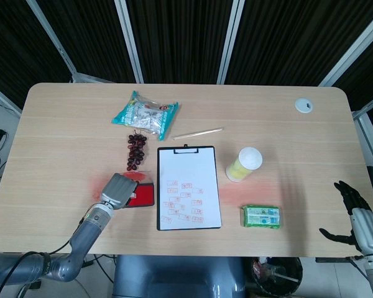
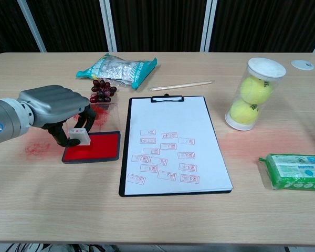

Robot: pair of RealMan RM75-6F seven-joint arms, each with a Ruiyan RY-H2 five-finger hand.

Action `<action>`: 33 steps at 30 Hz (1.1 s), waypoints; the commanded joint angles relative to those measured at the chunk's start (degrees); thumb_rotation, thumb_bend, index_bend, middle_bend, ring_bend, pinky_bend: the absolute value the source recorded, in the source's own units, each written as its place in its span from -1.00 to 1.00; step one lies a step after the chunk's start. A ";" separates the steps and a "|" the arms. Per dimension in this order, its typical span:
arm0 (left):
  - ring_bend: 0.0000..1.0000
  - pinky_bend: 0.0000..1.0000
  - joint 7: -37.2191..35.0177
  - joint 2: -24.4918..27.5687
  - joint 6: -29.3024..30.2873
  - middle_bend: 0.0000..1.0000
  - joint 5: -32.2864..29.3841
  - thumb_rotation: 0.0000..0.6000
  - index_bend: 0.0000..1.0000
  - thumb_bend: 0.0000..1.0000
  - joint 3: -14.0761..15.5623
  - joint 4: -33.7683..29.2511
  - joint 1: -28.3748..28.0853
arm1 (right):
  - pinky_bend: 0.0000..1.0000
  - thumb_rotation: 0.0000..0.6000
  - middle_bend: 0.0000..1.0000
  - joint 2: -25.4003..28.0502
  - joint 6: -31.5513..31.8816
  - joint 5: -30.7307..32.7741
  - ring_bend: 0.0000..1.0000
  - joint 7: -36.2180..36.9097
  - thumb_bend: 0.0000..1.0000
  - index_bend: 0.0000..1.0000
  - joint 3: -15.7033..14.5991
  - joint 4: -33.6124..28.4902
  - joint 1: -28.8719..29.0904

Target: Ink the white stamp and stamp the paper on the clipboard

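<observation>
My left hand [image 2: 55, 107] [image 1: 116, 190] grips the white stamp [image 2: 79, 135] and holds it down at the left end of the red ink pad [image 2: 97, 146] [image 1: 143, 195]. The pad's clear lid [image 2: 106, 115] stands open behind it. To the right lies the black clipboard [image 2: 172, 144] [image 1: 188, 187], and its white paper carries several red stamp marks [image 2: 165, 163] on the lower half. My right hand [image 1: 354, 214] hangs off the table's right front corner with fingers spread, holding nothing.
Dark grapes [image 2: 101, 91] and a teal snack packet [image 2: 118, 68] lie behind the ink pad. A wooden stick [image 2: 181, 85] sits above the clipboard. A tube of tennis balls [image 2: 252, 93], a green packet [image 2: 295, 171] and a white cap [image 2: 302, 64] occupy the right side.
</observation>
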 commanded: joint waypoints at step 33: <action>0.89 1.00 -1.74 1.94 0.72 0.48 2.55 1.00 0.44 0.05 -0.93 -2.21 -0.20 | -0.73 1.00 -1.00 0.06 0.36 -0.36 -1.00 0.20 -0.64 -0.86 -0.05 -0.01 -0.14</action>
